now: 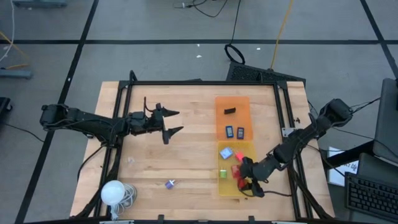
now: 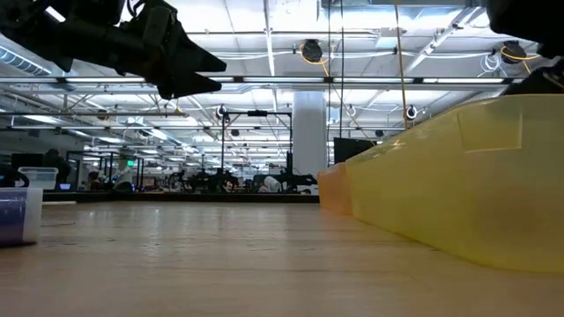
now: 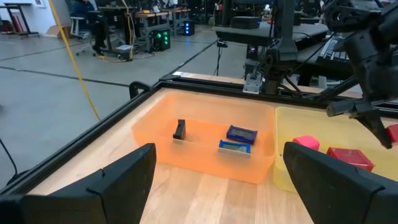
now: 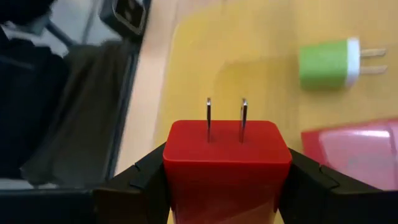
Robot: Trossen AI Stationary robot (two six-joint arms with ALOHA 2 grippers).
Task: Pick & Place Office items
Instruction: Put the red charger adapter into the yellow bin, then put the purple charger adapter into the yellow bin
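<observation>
My right gripper is over the near end of the yellow tray, shut on a red plug block with two metal prongs. In that tray lie a green plug block, a light-blue piece and red pieces. The orange tray beyond it holds a black piece and two blue pieces. A small purple-blue piece lies on the bare table. My left gripper is open and empty, above the table left of the orange tray. My right gripper pinches the red plug block between its two fingers, one on each of two opposite sides. The prongs point away from the gripper, over the tray floor. Whether the block rests on the tray does not show.
A white ball with a coiled cord sits at the table's near left corner. A dark frame rail runs around the table. Bare wood lies between my left gripper and the trays.
</observation>
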